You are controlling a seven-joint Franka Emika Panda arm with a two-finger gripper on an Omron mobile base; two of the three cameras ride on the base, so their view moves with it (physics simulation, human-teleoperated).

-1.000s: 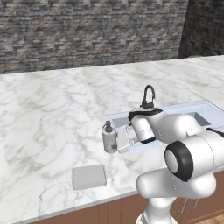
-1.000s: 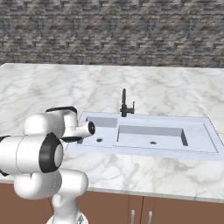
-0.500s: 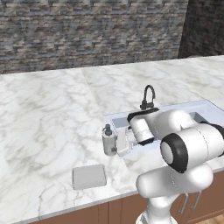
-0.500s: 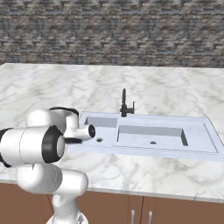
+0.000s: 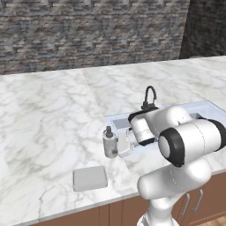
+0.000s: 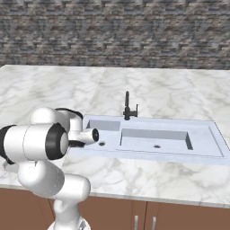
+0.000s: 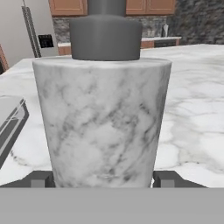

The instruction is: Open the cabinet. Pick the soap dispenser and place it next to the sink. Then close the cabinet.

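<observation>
Soap dispenser [image 5: 110, 143] upright on counter beside sink [image 5: 194, 111], pump up; pincer [image 5: 122, 145] open around it.

- The white-grey marble counter [image 5: 53, 128] carried everything, running back to a dark stone wall [image 5: 88, 35].
- The sink [image 6: 155, 140] was set into the counter, with 2 basins and a small black curved faucet [image 6: 129, 108] at its back rim.
- The soap dispenser [image 5: 109, 142] stood upright on the marble, just beside the sink's left end; from the hand view its marbled body [image 7: 103, 127] rested on the counter top with its dark pump part above.
- A shallow grey rectangular tray [image 5: 89, 178] lay flat on the counter near the front edge, in front of the dispenser and apart from it.
</observation>
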